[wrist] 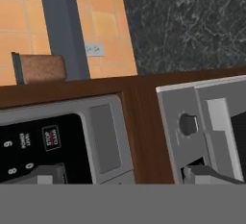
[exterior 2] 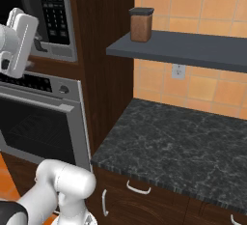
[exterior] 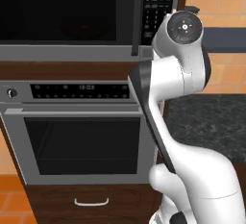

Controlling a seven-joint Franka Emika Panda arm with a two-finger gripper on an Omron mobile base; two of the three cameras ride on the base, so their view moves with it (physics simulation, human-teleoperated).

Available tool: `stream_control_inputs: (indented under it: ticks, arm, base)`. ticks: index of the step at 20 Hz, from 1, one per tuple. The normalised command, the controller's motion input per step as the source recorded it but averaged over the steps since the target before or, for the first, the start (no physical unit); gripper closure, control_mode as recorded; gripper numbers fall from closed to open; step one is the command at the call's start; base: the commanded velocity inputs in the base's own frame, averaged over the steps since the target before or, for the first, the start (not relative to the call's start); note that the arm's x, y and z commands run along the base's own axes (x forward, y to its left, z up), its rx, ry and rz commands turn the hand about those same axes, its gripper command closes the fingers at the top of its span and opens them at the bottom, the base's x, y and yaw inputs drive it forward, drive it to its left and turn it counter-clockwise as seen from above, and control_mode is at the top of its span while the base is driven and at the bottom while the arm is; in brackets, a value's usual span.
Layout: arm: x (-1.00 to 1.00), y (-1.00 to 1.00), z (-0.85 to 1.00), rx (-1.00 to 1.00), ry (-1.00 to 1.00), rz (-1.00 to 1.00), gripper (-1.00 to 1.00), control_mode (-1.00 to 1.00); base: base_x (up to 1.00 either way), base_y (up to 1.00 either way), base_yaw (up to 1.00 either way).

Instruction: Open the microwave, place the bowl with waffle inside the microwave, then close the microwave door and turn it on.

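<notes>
Nearest to us in the hand view, the two fingers [wrist: 127,174] stand spread about as wide as they go and hold nothing; one dark tip [wrist: 43,174] rises at the lower left over the black keypad panel [wrist: 33,148], the other at the lower right over the steel front of the oven [wrist: 211,127]. This view is rolled on its side, so the microwave [wrist: 103,136] and the oven lie side by side in it, parted by a strip of dark wood cabinet [wrist: 144,131]. The fingers straddle that strip, with the keypad's grey steel frame and a plain grey button just beyond the left tip; whether either tip touches a surface we cannot tell. In the left base view the white arm [exterior: 178,74] rises in front of the microwave's right edge, its wrist level with the keypad, and the microwave door [exterior: 62,11] sits flush and shut, a dark glass panel above its grey lower edge. The oven below it is shut too, above a wooden drawer [exterior: 91,201]. Farther off, to the right of the cabinet, lies the dark marbled counter [exterior 2: 183,147], and above it a grey shelf [exterior 2: 193,48] carrying a brown jar [exterior 2: 141,24] with a dark lid, against an orange tiled wall [exterior 2: 202,2] with a wall socket [exterior 2: 178,71].
</notes>
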Motion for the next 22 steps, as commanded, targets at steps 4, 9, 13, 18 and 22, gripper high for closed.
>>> stream_control_inputs:
  ticks: [4, 9, 13, 18, 22]
  arm:
    - [0.26, 0.00, -0.10, -0.01, 0.00, 0.04, -1.00, -1.00]
    - [0.29, 0.00, -0.06, 0.00, 0.00, 0.03, -1.00, -1.00]
    - [0.30, 0.03, -0.05, 0.00, 0.00, 0.03, -1.00, -1.00]
    - [0.29, 0.08, -0.05, 0.00, 0.00, 0.03, -1.00, -1.00]
    - [0.34, 0.07, 0.00, 0.00, 0.00, 0.04, -1.00, -1.00]
  base:
    - [0.00, 0.00, 0.00]
    - [0.00, 0.00, 0.00]
    - [0.00, 0.00, 0.00]
    - [0.00, 0.00, 0.00]
    - [0.00, 0.00, 0.00]
